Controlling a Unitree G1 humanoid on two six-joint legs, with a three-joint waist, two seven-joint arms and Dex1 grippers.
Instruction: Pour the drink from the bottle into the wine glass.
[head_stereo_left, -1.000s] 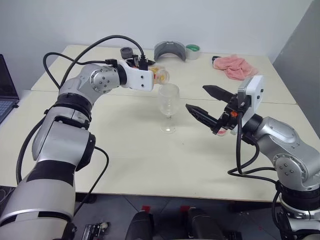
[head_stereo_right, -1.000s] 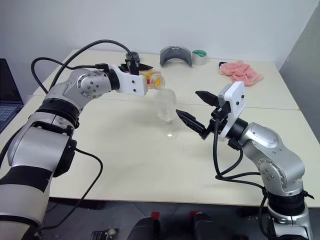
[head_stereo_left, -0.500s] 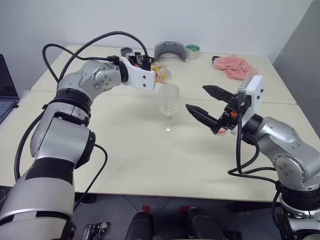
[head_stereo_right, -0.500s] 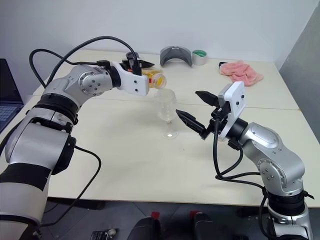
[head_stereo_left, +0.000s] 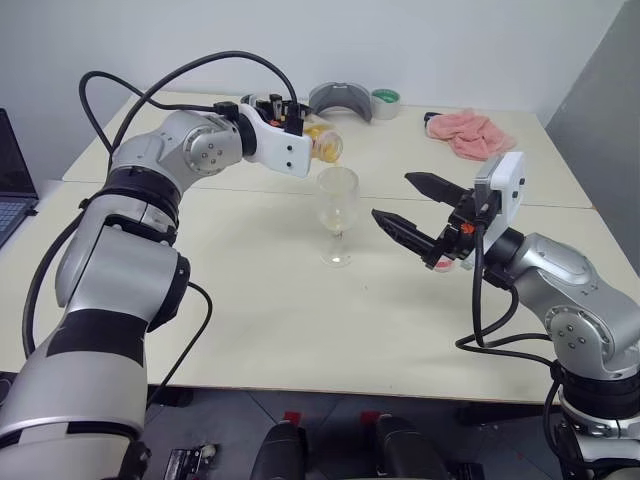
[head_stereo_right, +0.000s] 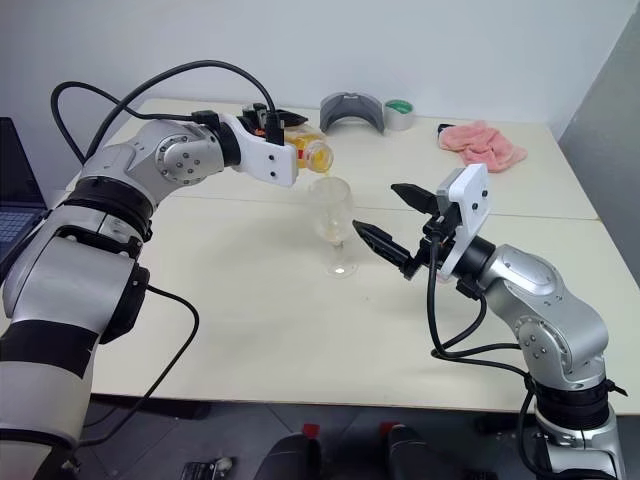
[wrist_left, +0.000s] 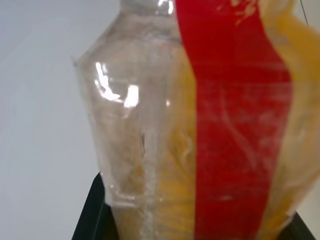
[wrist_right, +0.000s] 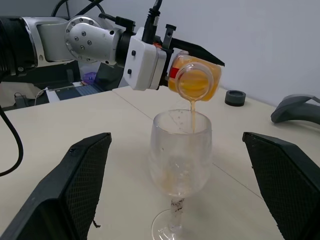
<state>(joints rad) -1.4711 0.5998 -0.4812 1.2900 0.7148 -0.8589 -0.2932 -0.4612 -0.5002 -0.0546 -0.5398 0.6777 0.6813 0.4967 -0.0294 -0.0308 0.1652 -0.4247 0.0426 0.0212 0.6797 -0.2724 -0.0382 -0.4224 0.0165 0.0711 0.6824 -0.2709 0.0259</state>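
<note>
My left gripper is shut on the bottle, a clear plastic one with a red label strip. The bottle lies tipped on its side, with its open mouth just above the rim of the wine glass. A thin stream of the orange-yellow drink falls from the mouth into the bowl, and a little liquid tints the bowl's bottom. The glass stands upright on the cream table. To the right of the glass, my right gripper hovers open and empty, its fingers pointing toward the glass without reaching it.
At the table's far edge lie a grey curved holder, a green tape roll and a pink cloth. A small dark round cap sits behind the bottle. A laptop shows at the left edge.
My left gripper has lifted the bottle slightly and rolled it, so its mouth tips further down over the glass. The right arm has stayed still.
</note>
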